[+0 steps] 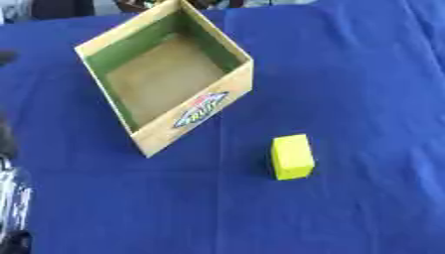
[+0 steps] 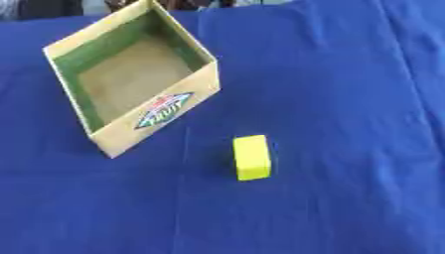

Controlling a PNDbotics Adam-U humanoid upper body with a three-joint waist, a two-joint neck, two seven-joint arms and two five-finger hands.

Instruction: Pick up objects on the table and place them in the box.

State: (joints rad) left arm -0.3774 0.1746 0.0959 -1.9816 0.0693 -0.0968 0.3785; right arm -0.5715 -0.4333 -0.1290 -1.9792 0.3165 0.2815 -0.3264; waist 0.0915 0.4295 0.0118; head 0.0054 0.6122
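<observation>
A yellow block [image 1: 292,157] lies on the blue cloth, a little right of centre. The open cardboard box [image 1: 193,117] stands to its upper left, turned at an angle, with green inner walls, a bare brown floor and a printed label on the near side. Nothing shows inside the box. A black and silver part of my left arm or hand [image 1: 10,193] shows at the lower left edge in the left eye view only, well away from the block. My right hand shows in neither view.
The blue cloth [image 2: 347,99] covers the whole table, with soft folds running down it. A small dark shape [image 1: 5,57] sits at the left edge. Dark forms show beyond the table's far edge.
</observation>
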